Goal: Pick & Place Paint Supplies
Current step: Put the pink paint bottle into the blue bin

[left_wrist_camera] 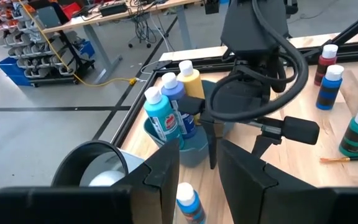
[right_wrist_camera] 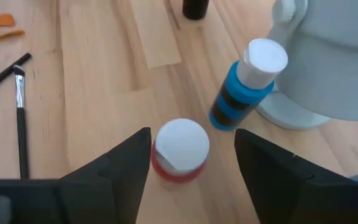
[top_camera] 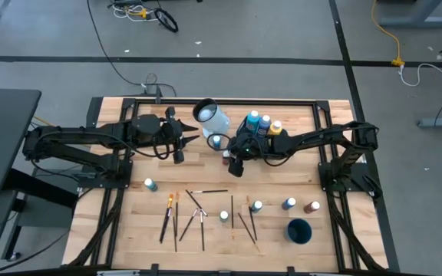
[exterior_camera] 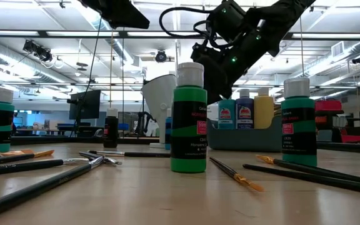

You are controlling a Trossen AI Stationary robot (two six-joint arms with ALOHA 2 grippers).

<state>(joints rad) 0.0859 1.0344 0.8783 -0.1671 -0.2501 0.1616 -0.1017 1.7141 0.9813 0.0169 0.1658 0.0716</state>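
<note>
My right gripper (top_camera: 235, 162) is open and points down just in front of the teal tub (top_camera: 261, 132). Its fingers stand on either side of a red-bodied, white-capped paint bottle (right_wrist_camera: 180, 149) that stands upright on the table. A blue paint bottle (right_wrist_camera: 244, 87) stands beside it, against the pale jug (right_wrist_camera: 328, 62). My left gripper (top_camera: 184, 146) is mostly closed above the table, left of the jug (top_camera: 212, 116). The tub holds two blue bottles and a yellow one (left_wrist_camera: 188, 81). Several more bottles (top_camera: 257, 205) and brushes (top_camera: 198, 215) lie near the front edge.
A dark blue cup (top_camera: 299, 230) stands at the front right. The jug and the tub stand close behind my right gripper. Green bottles (exterior_camera: 189, 125) and brushes (exterior_camera: 236, 175) fill the front strip. A bare wood strip lies between the grippers and the brushes.
</note>
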